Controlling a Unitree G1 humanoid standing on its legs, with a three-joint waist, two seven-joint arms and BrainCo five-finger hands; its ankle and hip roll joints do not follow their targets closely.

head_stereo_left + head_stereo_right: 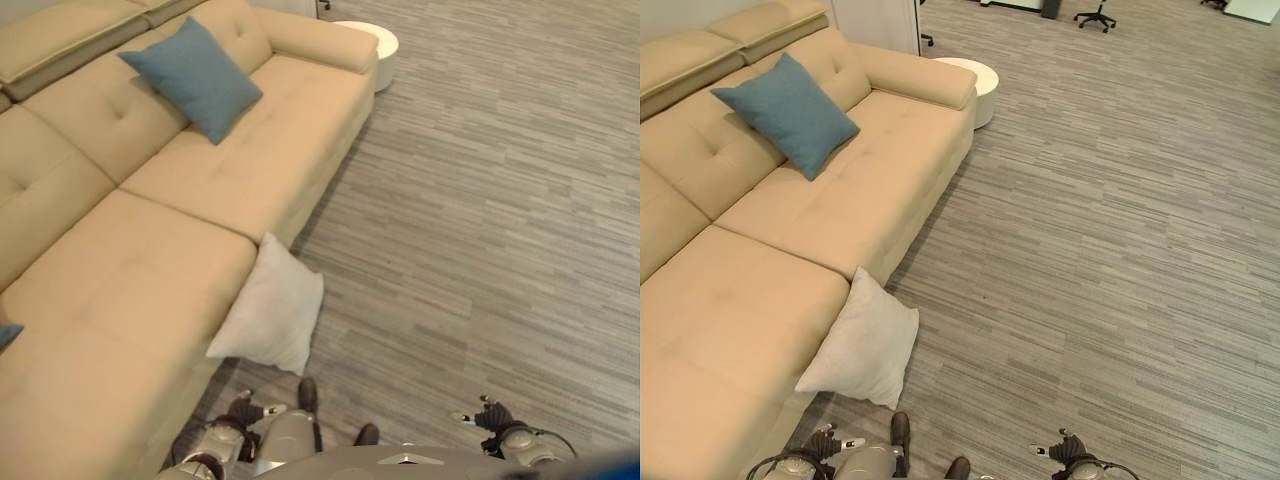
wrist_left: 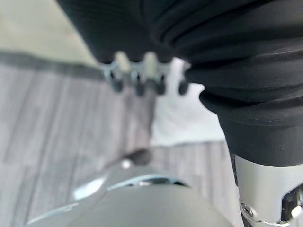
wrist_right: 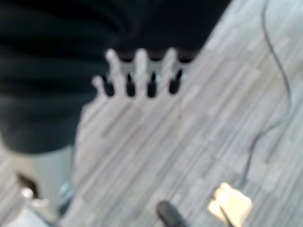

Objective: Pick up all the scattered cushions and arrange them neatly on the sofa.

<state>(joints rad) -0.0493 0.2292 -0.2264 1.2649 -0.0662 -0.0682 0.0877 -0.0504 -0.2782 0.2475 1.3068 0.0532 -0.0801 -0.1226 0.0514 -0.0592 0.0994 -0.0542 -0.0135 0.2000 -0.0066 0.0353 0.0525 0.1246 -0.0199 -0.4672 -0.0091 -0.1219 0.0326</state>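
Cushion work had not begun: I saw both hands, left hand [image 1: 243,409] and right hand [image 1: 487,414], hanging relaxed and empty, the white cushion [image 1: 270,310] just ahead of the left, propped against the sofa [image 1: 120,300], because unlifted.

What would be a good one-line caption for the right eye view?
White cushion on the floor leaning against the beige sofa, blue cushion already on its seat, both hands low and empty.

white cushion [image 1: 270,310] leans on the sofa [image 1: 130,290] front, open floor [image 1: 480,220] to its right.
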